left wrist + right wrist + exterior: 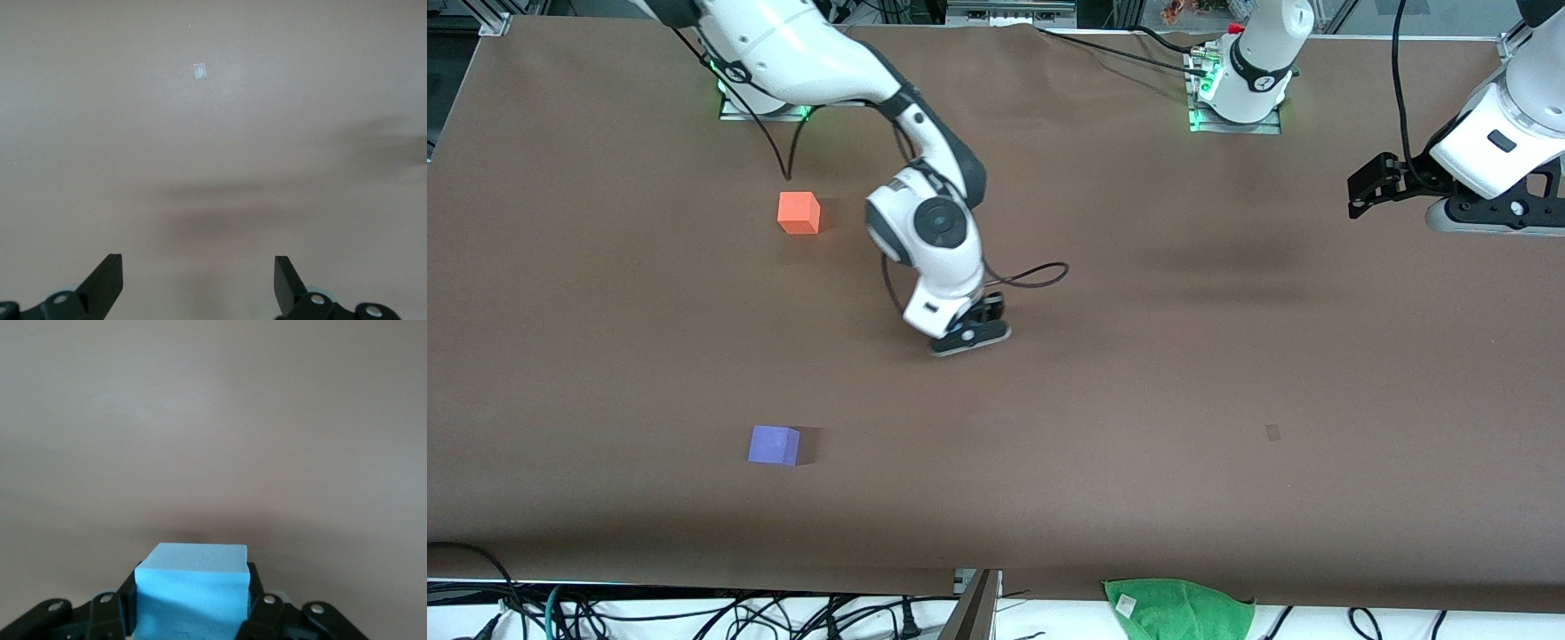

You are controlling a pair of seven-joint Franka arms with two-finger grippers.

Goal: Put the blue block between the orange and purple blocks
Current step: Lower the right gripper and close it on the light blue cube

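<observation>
The blue block sits between the fingers of my right gripper, which is closing on it. In the front view that gripper is low over the middle of the table and the hand hides the block. The orange block lies toward the right arm's end, near that arm's base. The purple block lies nearer the front camera, roughly in line with the orange one. My left gripper waits open and empty over the left arm's end of the table; in its own view only bare table shows.
A green cloth lies off the table's front edge. A small pale mark is on the brown table cover, also seen in the left wrist view. A loose black cable loops beside the right hand.
</observation>
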